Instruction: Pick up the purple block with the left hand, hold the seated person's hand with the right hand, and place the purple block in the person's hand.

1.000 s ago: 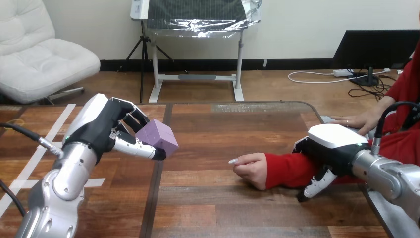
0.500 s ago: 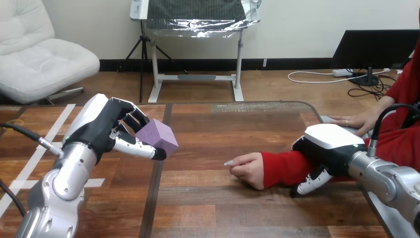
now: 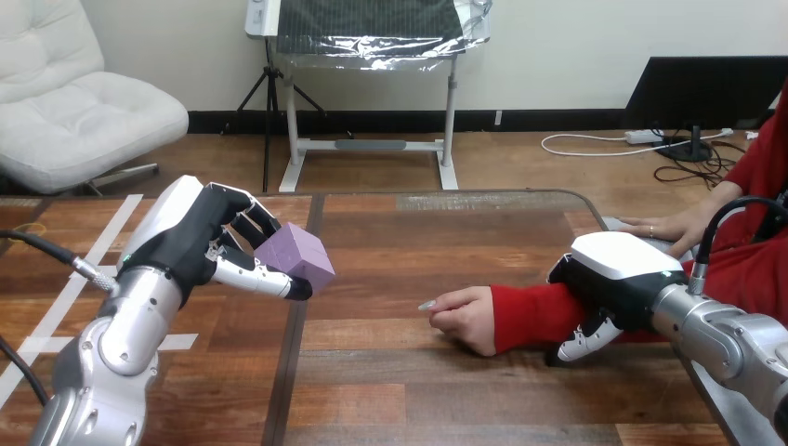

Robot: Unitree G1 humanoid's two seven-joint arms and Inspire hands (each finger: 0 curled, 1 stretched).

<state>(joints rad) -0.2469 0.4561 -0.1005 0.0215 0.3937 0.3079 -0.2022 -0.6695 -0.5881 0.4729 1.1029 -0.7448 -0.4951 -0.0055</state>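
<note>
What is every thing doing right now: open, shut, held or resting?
purple block: held up off the table
left robot hand: shut on the purple block
right robot hand: curled round the person's forearm
person's near hand: loosely curled, resting on the table
person's far hand: flat on the table

A plain cream wall closes the back of the room, with a black baseboard along its foot. Below it runs a brown wood-plank floor. At the upper left stands a white padded chair. Near the middle a white metal stand carries a dark ribbed panel edged with crinkled silver foil, and a thin black tripod stands just beside it. At the right a black flat screen stands on the floor, with a white power strip, a white cable and tangled black cables near it. The brown wooden counter in front bears strips of white tape at its left.
</note>
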